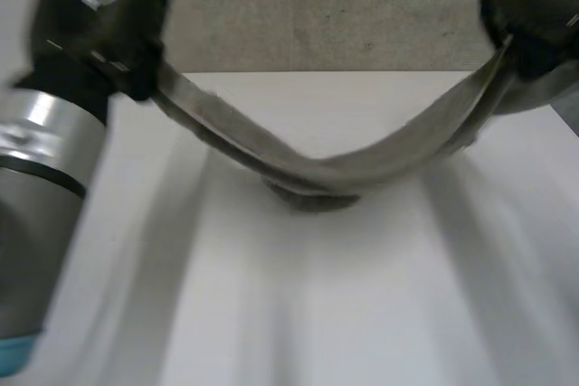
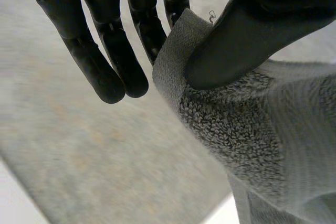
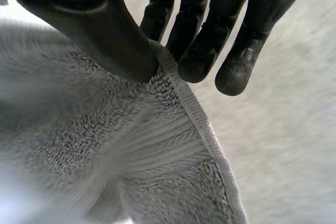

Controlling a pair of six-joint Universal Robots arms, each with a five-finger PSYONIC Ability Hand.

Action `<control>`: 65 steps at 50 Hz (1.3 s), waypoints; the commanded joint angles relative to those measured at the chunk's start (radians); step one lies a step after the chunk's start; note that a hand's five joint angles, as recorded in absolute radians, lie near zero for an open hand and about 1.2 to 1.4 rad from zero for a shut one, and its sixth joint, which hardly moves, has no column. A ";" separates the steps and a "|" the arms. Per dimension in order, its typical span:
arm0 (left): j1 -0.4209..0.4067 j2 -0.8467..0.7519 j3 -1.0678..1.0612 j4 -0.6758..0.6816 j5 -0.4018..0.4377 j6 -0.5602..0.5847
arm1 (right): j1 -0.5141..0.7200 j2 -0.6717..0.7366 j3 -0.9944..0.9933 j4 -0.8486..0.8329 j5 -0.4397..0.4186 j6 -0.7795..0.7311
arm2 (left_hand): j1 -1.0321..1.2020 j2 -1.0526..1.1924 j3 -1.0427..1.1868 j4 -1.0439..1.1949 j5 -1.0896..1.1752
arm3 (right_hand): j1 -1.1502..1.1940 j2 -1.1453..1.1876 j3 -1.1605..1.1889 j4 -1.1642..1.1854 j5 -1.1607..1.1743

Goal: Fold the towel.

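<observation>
strung through the air between both hands in the head view: the grey towel (image 1: 317, 169), drooping in one long curve and looking narrow as a band. lowest at its middle, down on or just above the white table (image 1: 298, 314); cannot tell which, with a dark shadow right beneath. held at one end by the left hand (image 1: 95, 20), raised high at the table's far left, and at the other end by the right hand (image 1: 534, 15), raised about as high at the far right, well apart from the first. in the left wrist view, pinching the towel's hemmed edge: thumb (image 2: 252, 30) pressed flat onto the looped terry just inside the hem, nearest finger behind the cloth, remaining fingers (image 2: 110, 61) straight, slightly spread and clear of the cloth. much the same in the right wrist view: thumb (image 3: 100, 30) bearing down on the terry at the hem, nearest finger behind the edge with the cloth nipped between, other fingers (image 3: 236, 72) nearly straight and past the hem, touching nothing. close at the near left in the head view, the left arm (image 1: 41, 187), grey with a light-blue cap at its lower end. beyond the table and behind both hands, grey speckled wall (image 2: 79, 145).
</observation>
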 commanded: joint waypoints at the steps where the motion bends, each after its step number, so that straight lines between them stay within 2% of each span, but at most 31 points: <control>1: 0.090 0.076 0.014 -0.049 0.004 -0.105 | -0.026 -0.073 -0.047 0.055 -0.002 -0.076 | -0.012 -0.078 -0.146 0.017 -0.240 | 0.057 0.082 0.063 0.061 0.064; 3: 0.134 0.069 -0.001 -0.061 0.007 -0.113 | -0.025 -0.024 -0.008 0.078 -0.022 -0.197 | -0.012 -0.078 -0.146 0.017 -0.240 | 0.057 0.082 0.063 0.061 0.064; 5: 0.154 0.055 -0.009 -0.070 0.010 -0.113 | -0.017 0.011 0.006 0.081 -0.016 -0.244 | -0.012 -0.078 -0.146 0.017 -0.240 | 0.057 0.082 0.063 0.061 0.064; 9: 0.185 -0.089 -0.018 -0.087 0.033 -0.114 | 0.032 0.147 0.034 0.081 -0.004 -0.381 | -0.012 -0.078 -0.146 0.017 -0.240 | 0.057 0.082 0.063 0.061 0.064; 15: 0.182 -0.230 0.022 -0.081 0.073 -0.111 | 0.060 0.287 -0.014 0.055 0.013 -0.424 | -0.012 -0.078 -0.146 0.017 -0.240 | 0.057 0.082 0.063 0.061 0.064; 18: 0.183 -0.319 0.141 -0.081 0.091 -0.114 | 0.072 0.367 -0.110 -0.025 0.036 -0.418 | -0.012 -0.078 -0.146 0.017 -0.240 | 0.057 0.082 0.063 0.061 0.064; 20: 0.182 -0.385 0.318 -0.081 0.093 -0.116 | 0.092 0.422 -0.203 -0.197 0.056 -0.418 | -0.012 -0.078 -0.146 0.017 -0.240 | 0.057 0.082 0.063 0.061 0.064; 21: 0.182 -0.385 0.319 -0.081 0.093 -0.116 | 0.092 0.422 -0.204 -0.198 0.056 -0.418 | -0.012 -0.078 -0.146 0.017 -0.240 | 0.057 0.082 0.063 0.061 0.064; 23: 0.179 -0.425 0.515 -0.074 0.087 -0.130 | 0.116 0.428 -0.253 -0.487 0.077 -0.410 | -0.012 -0.078 -0.146 0.017 -0.240 | 0.057 0.082 0.063 0.061 0.064; 24: 0.179 -0.425 0.516 -0.073 0.087 -0.130 | 0.116 0.428 -0.253 -0.488 0.077 -0.410 | -0.012 -0.078 -0.146 0.017 -0.240 | 0.057 0.082 0.063 0.061 0.064; 26: 0.186 -0.439 0.684 -0.020 0.079 -0.180 | 0.133 0.424 -0.221 -0.810 0.103 -0.381 | -0.012 -0.078 -0.146 0.017 -0.240 | 0.057 0.082 0.063 0.061 0.064; 27: 0.186 -0.439 0.684 -0.020 0.079 -0.180 | 0.133 0.424 -0.221 -0.812 0.103 -0.381 | -0.012 -0.078 -0.146 0.017 -0.240 | 0.057 0.082 0.063 0.061 0.064; 28: 0.193 -0.438 0.733 0.030 0.070 -0.224 | 0.139 0.407 -0.189 -0.923 0.110 -0.357 | -0.012 -0.078 -0.146 0.017 -0.240 | 0.057 0.082 0.063 0.061 0.064; 32: 0.222 -0.422 0.758 0.127 0.045 -0.312 | 0.148 0.333 -0.138 -0.965 0.113 -0.306 | -0.012 -0.078 -0.146 0.017 -0.240 | 0.057 0.082 0.063 0.061 0.064; 35: 0.240 -0.419 0.743 0.170 0.039 -0.364 | 0.147 0.283 -0.101 -0.884 0.113 -0.266 | -0.012 -0.078 -0.146 0.017 -0.240 | 0.057 0.082 0.063 0.061 0.064; 37: 0.243 -0.418 0.713 0.161 0.041 -0.384 | 0.144 0.281 -0.090 -0.826 0.107 -0.245 | -0.012 -0.078 -0.146 0.017 -0.240 | 0.057 0.082 0.063 0.061 0.064; 39: 0.246 -0.384 0.570 0.143 0.053 -0.412 | 0.135 0.280 -0.054 -0.707 0.094 -0.210 | -0.012 -0.078 -0.146 0.017 -0.240 | 0.057 0.082 0.063 0.061 0.064; 40: 0.246 -0.384 0.569 0.143 0.053 -0.412 | 0.135 0.280 -0.053 -0.706 0.094 -0.209 | -0.012 -0.078 -0.146 0.017 -0.240 | 0.057 0.082 0.063 0.061 0.064; 42: 0.246 -0.350 0.383 0.161 0.073 -0.420 | 0.135 0.280 0.015 -0.616 0.074 -0.196 | -0.012 -0.078 -0.146 0.017 -0.240 | 0.057 0.082 0.063 0.061 0.064; 45: 0.254 -0.344 0.292 0.192 0.087 -0.423 | 0.133 0.280 0.106 -0.576 0.047 -0.196 | -0.012 -0.078 -0.146 0.017 -0.240 | 0.057 0.082 0.063 0.061 0.064; 47: 0.281 -0.338 0.107 0.280 0.117 -0.423 | 0.133 0.280 0.158 -0.577 0.028 -0.196 | -0.012 -0.078 -0.146 0.017 -0.240 | 0.057 0.082 0.063 0.061 0.064; 48: 0.282 -0.338 0.106 0.281 0.117 -0.423 | 0.133 0.280 0.158 -0.577 0.028 -0.196 | -0.012 -0.078 -0.146 0.017 -0.240 | 0.057 0.082 0.063 0.061 0.064; 50: 0.315 -0.330 -0.068 0.386 0.154 -0.417 | 0.132 0.281 0.262 -0.577 -0.007 -0.197 | -0.012 -0.078 -0.146 0.017 -0.240 | 0.057 0.082 0.063 0.061 0.064; 53: 0.334 -0.330 -0.143 0.431 0.176 -0.413 | 0.132 0.283 0.357 -0.577 -0.030 -0.200 | -0.012 -0.078 -0.146 0.017 -0.240 | 0.057 0.082 0.063 0.061 0.064; 55: 0.369 -0.330 -0.265 0.491 0.220 -0.413 | 0.133 0.284 0.405 -0.577 -0.039 -0.199 | -0.012 -0.078 -0.146 0.017 -0.240 | 0.057 0.082 0.063 0.061 0.064; 60: 0.390 -0.329 -0.383 0.509 0.277 -0.412 | 0.133 0.318 0.505 -0.585 -0.058 -0.194 | -0.012 -0.078 -0.146 0.017 -0.240 | 0.057 0.082 0.063 0.061 0.064; 65: 0.401 -0.326 -0.432 0.509 0.288 -0.412 | 0.135 0.359 0.529 -0.594 -0.053 -0.191 | -0.012 -0.078 -0.146 0.017 -0.240 | 0.057 0.082 0.063 0.061 0.064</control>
